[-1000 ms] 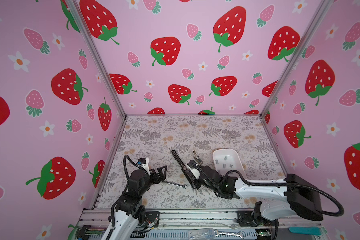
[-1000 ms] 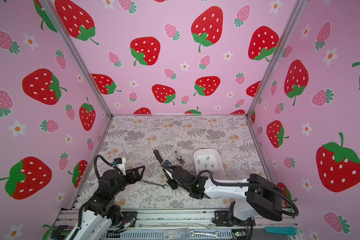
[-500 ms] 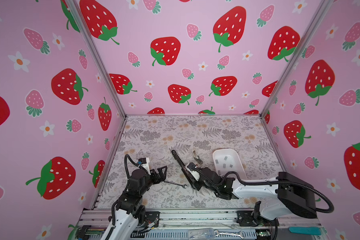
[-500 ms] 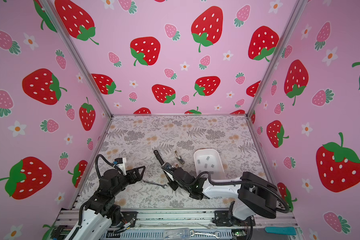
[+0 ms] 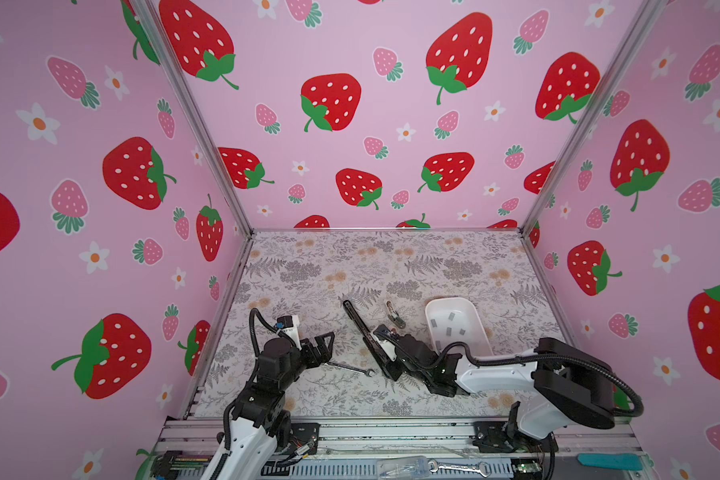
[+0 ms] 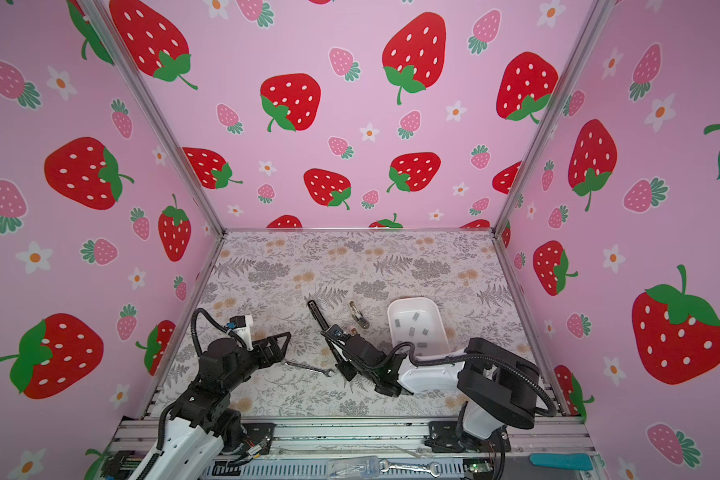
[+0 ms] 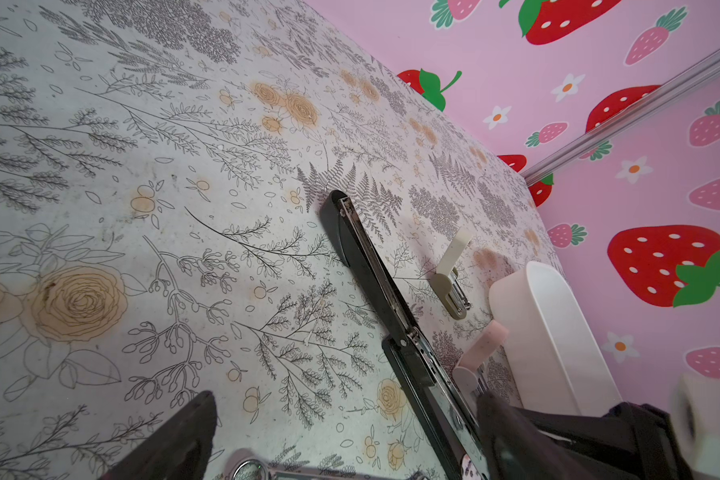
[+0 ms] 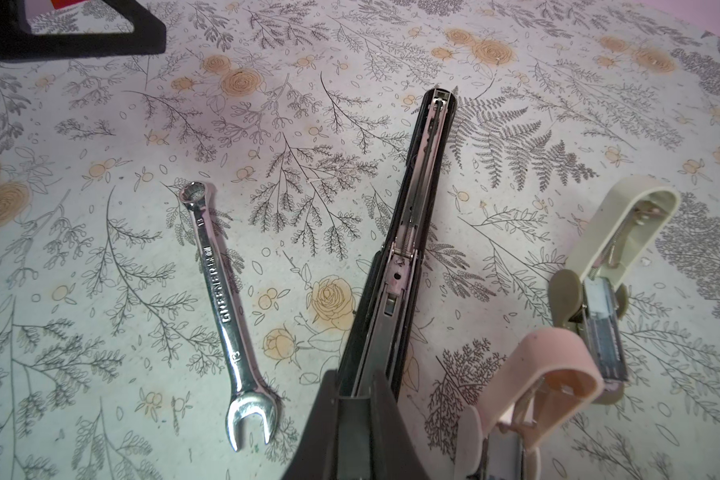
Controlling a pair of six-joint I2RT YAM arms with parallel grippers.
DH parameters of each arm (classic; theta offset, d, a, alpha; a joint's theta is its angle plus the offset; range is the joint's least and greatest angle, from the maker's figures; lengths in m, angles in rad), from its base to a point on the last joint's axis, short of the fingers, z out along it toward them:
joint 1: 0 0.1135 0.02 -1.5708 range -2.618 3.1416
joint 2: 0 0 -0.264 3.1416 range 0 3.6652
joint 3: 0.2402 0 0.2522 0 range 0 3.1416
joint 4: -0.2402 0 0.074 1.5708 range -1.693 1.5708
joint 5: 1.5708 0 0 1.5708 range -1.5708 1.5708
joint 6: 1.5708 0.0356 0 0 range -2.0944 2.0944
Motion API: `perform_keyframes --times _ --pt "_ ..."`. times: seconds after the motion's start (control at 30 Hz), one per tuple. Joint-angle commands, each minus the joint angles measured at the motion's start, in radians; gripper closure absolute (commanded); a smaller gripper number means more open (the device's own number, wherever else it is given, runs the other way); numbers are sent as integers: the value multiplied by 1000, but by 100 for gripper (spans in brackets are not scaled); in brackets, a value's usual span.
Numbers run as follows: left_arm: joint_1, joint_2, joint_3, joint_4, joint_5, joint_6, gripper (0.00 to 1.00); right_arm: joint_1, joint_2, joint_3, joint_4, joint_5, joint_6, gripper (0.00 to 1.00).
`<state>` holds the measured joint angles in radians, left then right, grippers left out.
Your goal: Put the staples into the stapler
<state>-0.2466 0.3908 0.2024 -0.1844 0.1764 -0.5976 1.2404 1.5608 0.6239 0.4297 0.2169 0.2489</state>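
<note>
Right claw is closed tight over the near end of the stapler, which lies opened flat mid-mat. What it pinches, I can't tell. Left claw gapes wide, empty, just by the wrench. Staples lie in the tray.

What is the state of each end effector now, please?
Left end effector: open, holding nothing.
Right end effector: shut, tips at the near end of the black stapler; whether it grips anything cannot be told.
</note>
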Motion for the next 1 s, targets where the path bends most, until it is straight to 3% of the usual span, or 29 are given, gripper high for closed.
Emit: perform_keyframes --times 0.0,0.97 --pt "1 0 0 7 2 5 1 -4 14 33 6 -5 54 95" --pt "2 1 -1 9 1 3 1 -5 41 39 -31 52 89 95"
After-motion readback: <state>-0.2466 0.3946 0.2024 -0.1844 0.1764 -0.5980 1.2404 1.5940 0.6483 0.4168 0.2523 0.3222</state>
